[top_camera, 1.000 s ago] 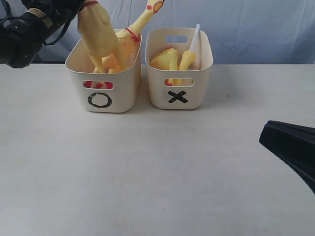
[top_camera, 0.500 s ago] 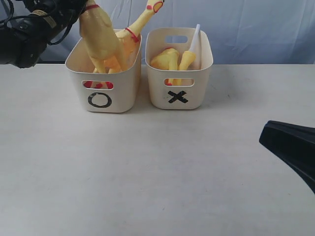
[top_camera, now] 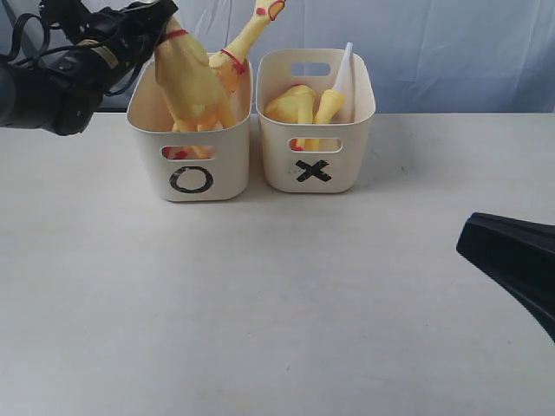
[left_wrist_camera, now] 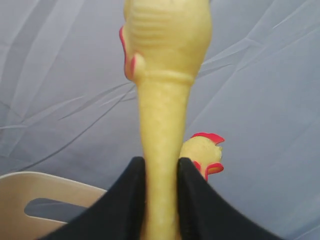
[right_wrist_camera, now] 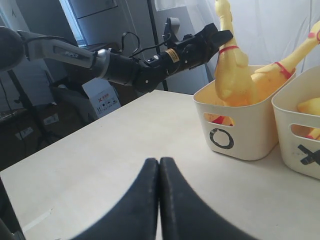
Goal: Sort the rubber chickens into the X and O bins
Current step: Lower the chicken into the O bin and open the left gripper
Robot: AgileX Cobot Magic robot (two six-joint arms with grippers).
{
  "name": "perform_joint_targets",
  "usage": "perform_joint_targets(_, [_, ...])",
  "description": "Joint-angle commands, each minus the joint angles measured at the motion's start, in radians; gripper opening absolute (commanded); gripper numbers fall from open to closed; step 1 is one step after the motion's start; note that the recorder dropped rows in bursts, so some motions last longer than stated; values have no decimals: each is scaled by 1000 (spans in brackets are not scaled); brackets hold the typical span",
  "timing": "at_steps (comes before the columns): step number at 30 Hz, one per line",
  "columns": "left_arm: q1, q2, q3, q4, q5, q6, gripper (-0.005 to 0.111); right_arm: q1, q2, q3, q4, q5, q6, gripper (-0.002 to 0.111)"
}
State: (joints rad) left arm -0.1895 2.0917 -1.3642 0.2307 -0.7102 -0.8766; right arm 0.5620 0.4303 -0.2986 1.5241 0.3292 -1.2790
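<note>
The long rubber chicken (top_camera: 192, 87) stands feet-down in the O bin (top_camera: 208, 184), neck clamped in the jaws of the left gripper (top_camera: 159, 16), apparently for lowering in; the X bin (top_camera: 314, 173) sits just right; the right gripper (right_wrist_camera: 159, 172) waits over the near table (top_camera: 260, 303), jaws pressed together, empty

Top of held chicken (left_wrist_camera: 159, 100) cut off by frame edge, left wrist view; btm end hidden inside O bin (top_camera: 221, 165).

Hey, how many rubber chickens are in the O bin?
2 visible: an upright chicken gripped by the left hand, and a leaning chicken beside it, head above the rim. Others may be hidden inside the O bin.
</note>
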Motion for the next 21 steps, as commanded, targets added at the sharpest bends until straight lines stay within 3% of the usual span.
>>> perform_joint_targets(1, [-12,-1,-11,-12,-7,-13,0,-4,-7,6,2,0,-3,0])
perform_joint_targets(8, [-12,-1,-11,-6,72,-13,6,-4,-7,6,2,0,-3,0])
perform_joint_targets(21, [-12,-1,-11,14,82,-13,57,-4,-7,6,2,0,-3,0])
